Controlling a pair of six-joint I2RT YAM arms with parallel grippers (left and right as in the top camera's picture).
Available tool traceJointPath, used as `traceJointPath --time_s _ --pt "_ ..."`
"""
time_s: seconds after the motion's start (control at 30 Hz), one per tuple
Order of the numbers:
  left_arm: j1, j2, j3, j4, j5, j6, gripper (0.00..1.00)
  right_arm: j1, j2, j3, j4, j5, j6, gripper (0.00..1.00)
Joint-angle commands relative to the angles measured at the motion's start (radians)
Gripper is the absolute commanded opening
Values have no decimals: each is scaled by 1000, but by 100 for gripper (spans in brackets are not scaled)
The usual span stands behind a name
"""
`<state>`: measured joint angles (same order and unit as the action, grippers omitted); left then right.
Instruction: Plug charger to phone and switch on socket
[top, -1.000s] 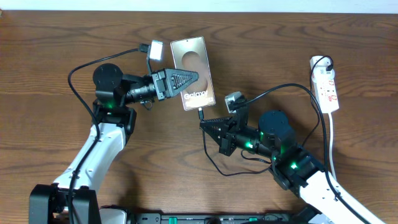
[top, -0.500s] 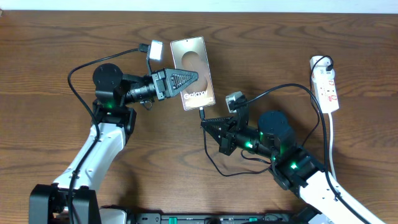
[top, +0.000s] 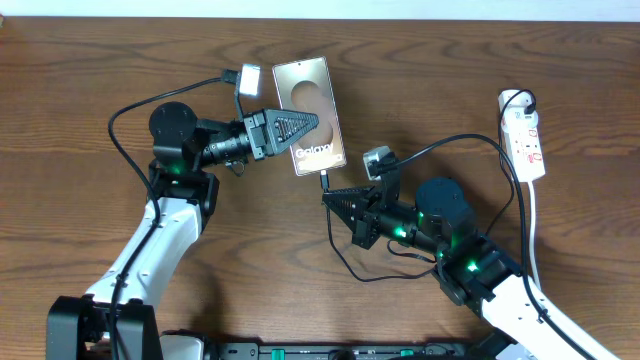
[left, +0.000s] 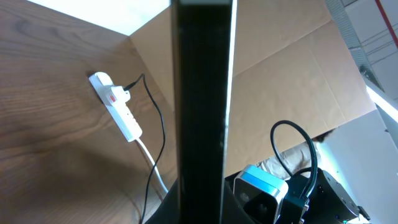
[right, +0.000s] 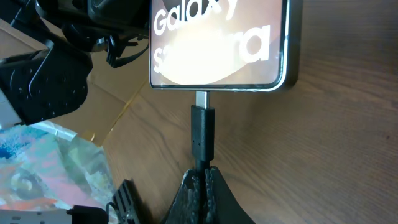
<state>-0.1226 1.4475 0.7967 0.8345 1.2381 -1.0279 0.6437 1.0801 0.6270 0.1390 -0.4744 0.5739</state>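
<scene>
Two right fingers pinch the charger just below the phone; left fingers clamp its side.

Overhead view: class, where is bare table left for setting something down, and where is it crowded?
Free: the wood between phone and socket, and the strip left of the left arm. Crowded: the centre, where the left gripper holds the phone, the right gripper holds the charger at it, and its cable loops below.
</scene>
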Motion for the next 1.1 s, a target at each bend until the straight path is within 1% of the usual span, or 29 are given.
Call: traceJointPath --time_s 0.0,0.43,0.67,1.07 --pt "-3 -10 19 11 8 -5 8 -2 2 8 16 12 10 1" --pt "-3 -10 19 11 8 -5 7 -1 16 8 26 0 9 1" --pt "-3 -10 19 11 38 -4 7 -5 27 8 39 20 8 1" --pt "-3 -10 19 11 68 0 7 -47 27 8 145 -4 8 1"
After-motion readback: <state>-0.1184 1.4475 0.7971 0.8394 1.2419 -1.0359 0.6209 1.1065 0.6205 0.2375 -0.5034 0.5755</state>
